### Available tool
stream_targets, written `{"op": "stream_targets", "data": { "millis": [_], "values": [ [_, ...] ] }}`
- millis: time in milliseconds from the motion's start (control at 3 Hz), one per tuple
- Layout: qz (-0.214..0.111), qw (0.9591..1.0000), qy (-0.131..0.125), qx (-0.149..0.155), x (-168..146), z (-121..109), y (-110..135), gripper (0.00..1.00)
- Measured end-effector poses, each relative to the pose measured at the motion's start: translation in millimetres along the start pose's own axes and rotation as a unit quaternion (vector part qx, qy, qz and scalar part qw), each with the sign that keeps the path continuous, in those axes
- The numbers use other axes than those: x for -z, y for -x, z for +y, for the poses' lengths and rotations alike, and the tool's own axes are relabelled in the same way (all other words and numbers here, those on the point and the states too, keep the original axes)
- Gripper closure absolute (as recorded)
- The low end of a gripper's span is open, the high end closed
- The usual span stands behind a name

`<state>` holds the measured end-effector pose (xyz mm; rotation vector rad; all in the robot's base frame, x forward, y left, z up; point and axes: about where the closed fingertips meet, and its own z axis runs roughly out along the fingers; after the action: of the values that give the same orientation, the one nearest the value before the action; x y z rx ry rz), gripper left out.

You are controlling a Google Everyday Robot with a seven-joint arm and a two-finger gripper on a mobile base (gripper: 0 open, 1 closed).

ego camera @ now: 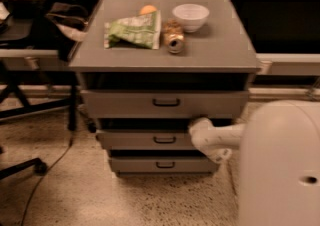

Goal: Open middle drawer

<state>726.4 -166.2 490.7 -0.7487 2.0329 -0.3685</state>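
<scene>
The middle drawer [135, 140] is the mid-sized grey front of three on the grey cabinet, with a small black bar handle [165, 140]. A dark gap shows above its front. My gripper [196, 131], at the end of the white arm, sits at the upper right edge of that front, to the right of the handle. The widest top drawer [120, 104] is above it and the smallest bottom drawer [135, 165] below.
On the cabinet top [220, 52] lie a green chip bag [134, 31], a can on its side [173, 41], a white bowl [190, 15] and an orange [148, 9]. An office chair and desk [30, 40] stand left. My white body [280, 165] fills the lower right.
</scene>
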Motion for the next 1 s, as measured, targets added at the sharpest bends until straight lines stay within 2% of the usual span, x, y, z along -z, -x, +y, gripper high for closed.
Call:
{"op": "stream_targets", "data": {
  "millis": [333,667,1000],
  "values": [
    [0.0,1.0,0.0,0.0,-0.7,0.5,-0.6,1.0],
    [0.02,0.9995,0.024,0.004,-7.9,5.9,-4.8,1.0],
    [0.02,0.9995,0.024,0.004,-6.3,7.0,-5.3,1.0]
  ]
}}
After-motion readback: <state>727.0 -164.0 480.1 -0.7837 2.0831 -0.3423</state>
